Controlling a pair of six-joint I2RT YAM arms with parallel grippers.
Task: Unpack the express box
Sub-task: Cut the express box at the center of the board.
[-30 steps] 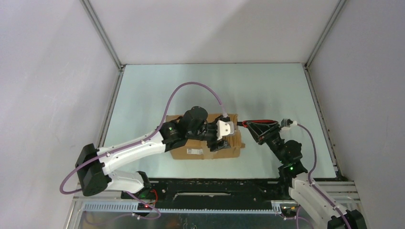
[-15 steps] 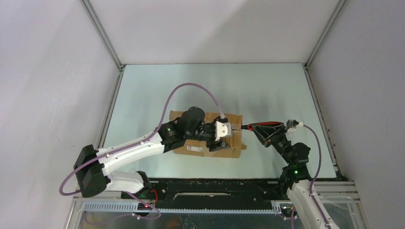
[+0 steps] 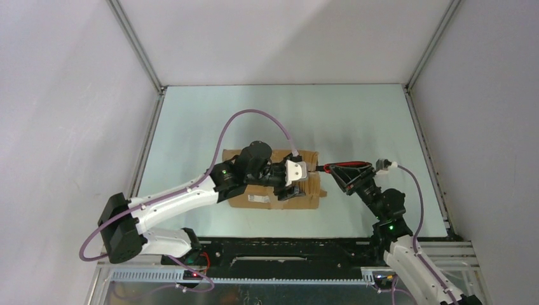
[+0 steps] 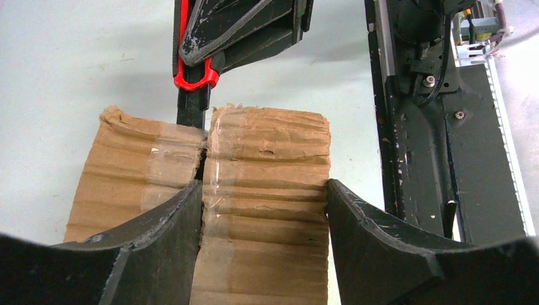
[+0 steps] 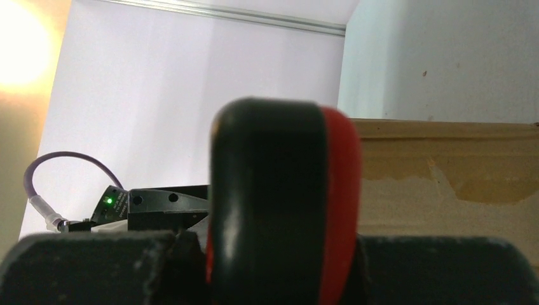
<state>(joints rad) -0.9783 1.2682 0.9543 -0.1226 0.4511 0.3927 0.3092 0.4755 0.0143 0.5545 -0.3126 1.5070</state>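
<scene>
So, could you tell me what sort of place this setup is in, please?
Most likely a robotics lab test cell: plain white panel walls on aluminium framing, a pale green table, and a left arm and right arm bolted at its near edge, working on an express box.

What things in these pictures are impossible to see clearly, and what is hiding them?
- Contents of the brown corrugated cardboard box: every view, flaps cover them.
- Blade of the red-handled black utility knife: left wrist view, behind the box's end; top view, too small.
- Print on the white shipping label: top view, too small.
- The taped seam: right wrist view, blurred knife handle blocks it.
</scene>
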